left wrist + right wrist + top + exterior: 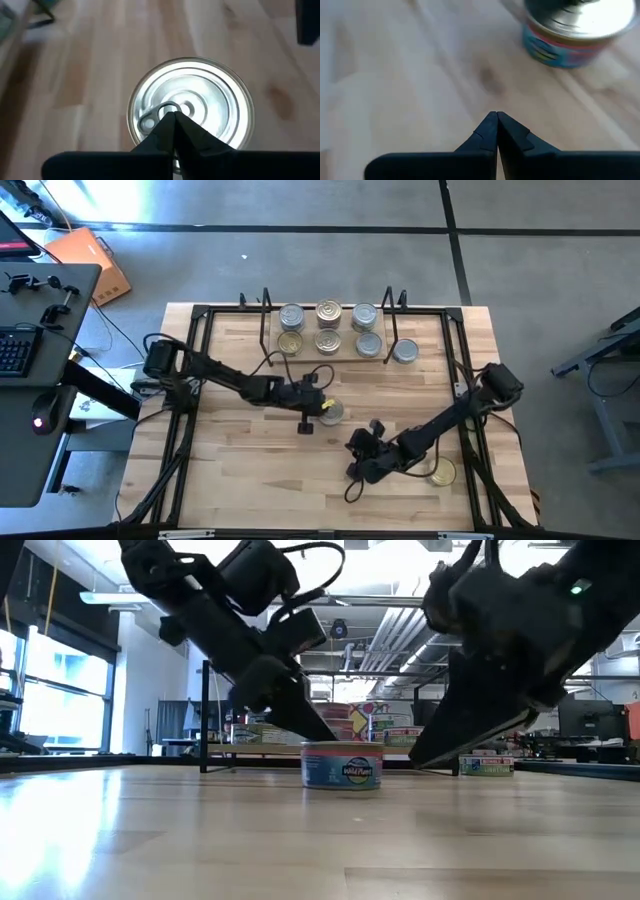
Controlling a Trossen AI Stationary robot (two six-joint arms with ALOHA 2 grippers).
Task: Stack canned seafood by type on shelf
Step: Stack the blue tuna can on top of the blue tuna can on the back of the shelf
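A: Nearest us, the right gripper sits low over bare tabletop, fingers pressed together, holding nothing; a gold-topped tin lies beside that arm.

B: Mid-table, we see the left gripper closed tight, empty, tips over the silver ring-pull tin, possibly touching its lid.

A: Farthest, six tins stand on the shelf; another tin stands just beside it.

A grey concrete floor crossed by dark seams surrounds the light-wood counter. A dark desk with a keyboard stands alongside, near what may be a cardboard box. Bright windows and ceiling pipes show beyond.
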